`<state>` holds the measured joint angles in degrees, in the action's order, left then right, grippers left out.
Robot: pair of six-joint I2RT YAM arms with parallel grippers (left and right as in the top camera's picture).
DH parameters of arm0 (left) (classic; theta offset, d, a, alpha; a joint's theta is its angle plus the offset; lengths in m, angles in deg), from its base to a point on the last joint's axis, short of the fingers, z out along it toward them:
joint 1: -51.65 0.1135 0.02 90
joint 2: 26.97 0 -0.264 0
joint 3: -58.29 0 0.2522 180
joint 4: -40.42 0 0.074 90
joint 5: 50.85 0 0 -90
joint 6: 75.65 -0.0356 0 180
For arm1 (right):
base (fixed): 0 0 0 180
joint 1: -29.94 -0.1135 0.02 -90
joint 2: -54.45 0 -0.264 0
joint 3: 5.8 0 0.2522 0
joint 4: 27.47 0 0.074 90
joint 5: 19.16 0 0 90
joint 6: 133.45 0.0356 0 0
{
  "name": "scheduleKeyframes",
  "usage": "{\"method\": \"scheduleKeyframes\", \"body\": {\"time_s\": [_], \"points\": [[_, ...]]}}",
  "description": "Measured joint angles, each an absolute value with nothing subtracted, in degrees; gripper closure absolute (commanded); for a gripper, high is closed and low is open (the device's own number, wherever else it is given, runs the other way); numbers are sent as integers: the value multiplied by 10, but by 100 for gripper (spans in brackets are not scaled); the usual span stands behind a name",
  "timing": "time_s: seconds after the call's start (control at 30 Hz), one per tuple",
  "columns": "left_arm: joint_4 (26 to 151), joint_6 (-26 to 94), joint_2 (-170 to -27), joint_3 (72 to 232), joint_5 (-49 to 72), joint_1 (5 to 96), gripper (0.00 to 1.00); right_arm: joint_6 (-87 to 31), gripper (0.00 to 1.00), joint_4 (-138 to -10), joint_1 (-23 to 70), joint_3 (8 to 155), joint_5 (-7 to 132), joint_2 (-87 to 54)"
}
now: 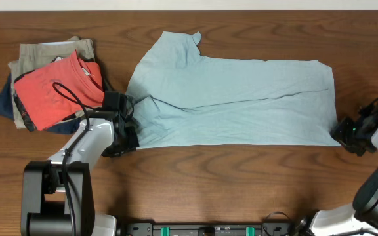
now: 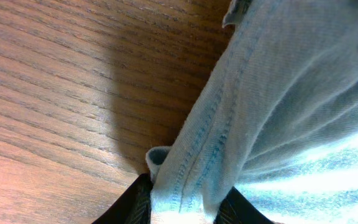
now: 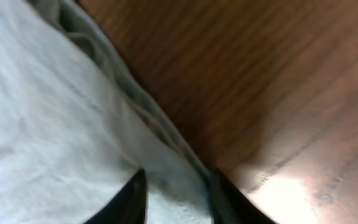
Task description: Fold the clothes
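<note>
Pale-blue garment (image 1: 241, 98) lies spread on the table (image 1: 241, 187); your left gripper (image 2: 185, 208) and right gripper (image 3: 179, 202) each have jaws part open around an edge. Neither grip is firm yet: pull unevenly and one could slip, skewing the fold.

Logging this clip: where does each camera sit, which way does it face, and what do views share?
Overhead: fixed above, looking straight down on the table, light-blue garment and pile of folded clothes; both arms show, left gripper and right gripper at the garment's ends.
Left wrist: on the left arm, facing the garment's stitched hem between its part-open fingers.
Right wrist: on the right arm, facing the garment's blurred edge between its fingers.
Shared: all show garment and table.
</note>
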<state>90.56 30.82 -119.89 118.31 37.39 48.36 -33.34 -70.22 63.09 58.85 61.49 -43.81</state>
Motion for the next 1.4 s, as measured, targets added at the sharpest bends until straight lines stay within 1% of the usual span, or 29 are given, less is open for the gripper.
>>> {"method": "scheduleKeyframes", "body": {"time_s": [0.03,0.1,0.17,0.23,0.27,0.3,0.37,0.5,0.6,0.63,0.8,0.87,0.9,0.97,1.0,1.03,1.07,1.17,1.2,1.4], "points": [[906,308,-1199,1183,374,484,68,-330,99,-699,631,581,621,-436],[908,308,-1199,1183,374,484,70,-322,99,-703,632,573,632,-429],[919,309,-1199,1183,375,484,79,-307,99,-730,631,571,651,-423],[940,309,-1199,1183,378,484,85,-282,99,-768,631,572,688,-417],[954,309,-1199,1183,379,484,87,-267,99,-791,631,572,710,-415],[972,307,-1199,1182,380,484,90,-242,99,-817,633,572,743,-413],[1011,308,-1201,1179,380,484,92,-204,99,-848,640,570,795,-413],[1052,308,-1205,1171,367,484,91,-160,99,-864,662,563,856,-415],[1052,306,-1205,1168,361,484,84,-145,98,-866,669,562,874,-417],[1051,304,-1205,1168,359,484,79,-142,97,-866,670,562,876,-417],[1053,299,-1205,1174,358,484,66,-134,92,-867,671,561,872,-411],[1059,295,-1200,1182,354,484,61,-135,89,-872,672,560,860,-399],[1064,294,-1194,1189,350,484,57,-138,85,-873,673,560,849,-387],[1074,290,-1174,1202,339,484,52,-148,67,-872,674,561,827,-360],[1080,289,-1163,1210,334,484,49,-156,59,-873,674,563,812,-344],[1085,287,-1148,1219,326,484,44,-167,53,-873,674,566,797,-328],[1087,285,-1132,1227,318,484,38,-180,50,-872,674,572,778,-312],[1081,274,-1090,1252,295,484,13,-209,45,-868,674,592,725,-275],[1068,270,-1078,1261,285,484,10,-215,45,-867,674,598,711,-266],[948,250,-1064,1306,240,484,4,-266,39,-875,673,616,609,-233]]}}
